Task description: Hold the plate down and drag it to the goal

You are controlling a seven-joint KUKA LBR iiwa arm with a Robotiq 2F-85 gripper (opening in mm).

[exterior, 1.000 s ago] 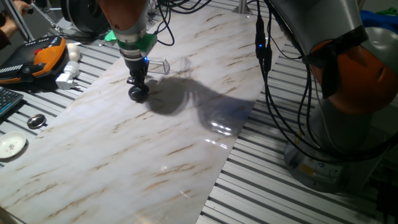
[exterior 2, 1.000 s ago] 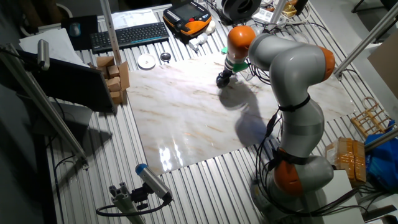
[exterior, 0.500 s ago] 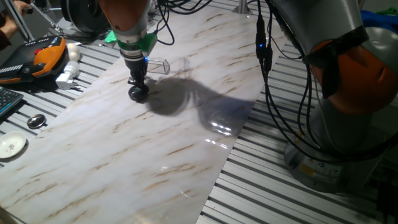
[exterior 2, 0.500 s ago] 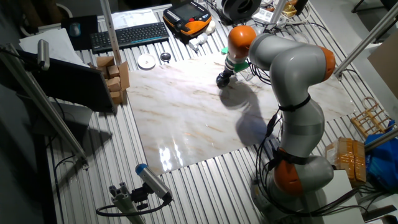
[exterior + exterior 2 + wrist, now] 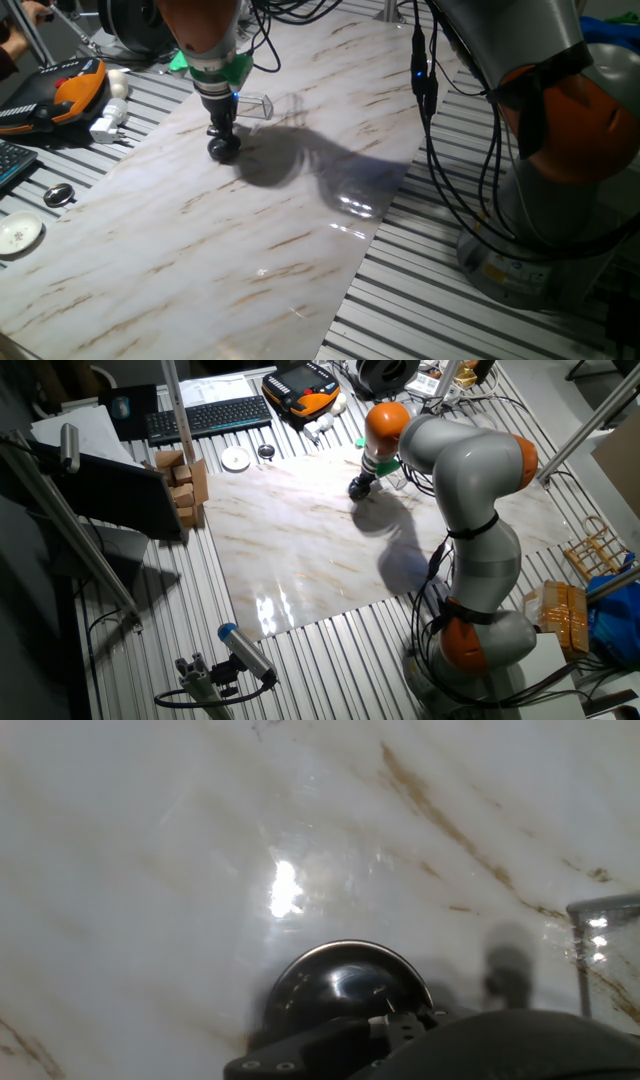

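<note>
The plate [image 5: 223, 149] is a small shiny metal dish on the marble board, dark under the hand's shadow. It also shows in the other fixed view [image 5: 359, 487] and in the hand view [image 5: 345, 982]. My gripper [image 5: 221, 133] stands straight down on it, fingers together, tip touching the dish. The goal [image 5: 255, 104] is a clear plastic bracket just behind and to the right of the plate, a short gap away. Its upright wall shows at the right edge of the hand view [image 5: 600, 920].
Left of the board on the slatted table lie a white disc [image 5: 18, 234], a small dark-centred disc [image 5: 58, 195], a white plug [image 5: 108, 124] and an orange device [image 5: 72, 88]. A cable [image 5: 424, 80] hangs over the board's right side. The arm's base [image 5: 560, 160] stands at right.
The gripper and the plate under it have not moved. Nothing else has moved.
</note>
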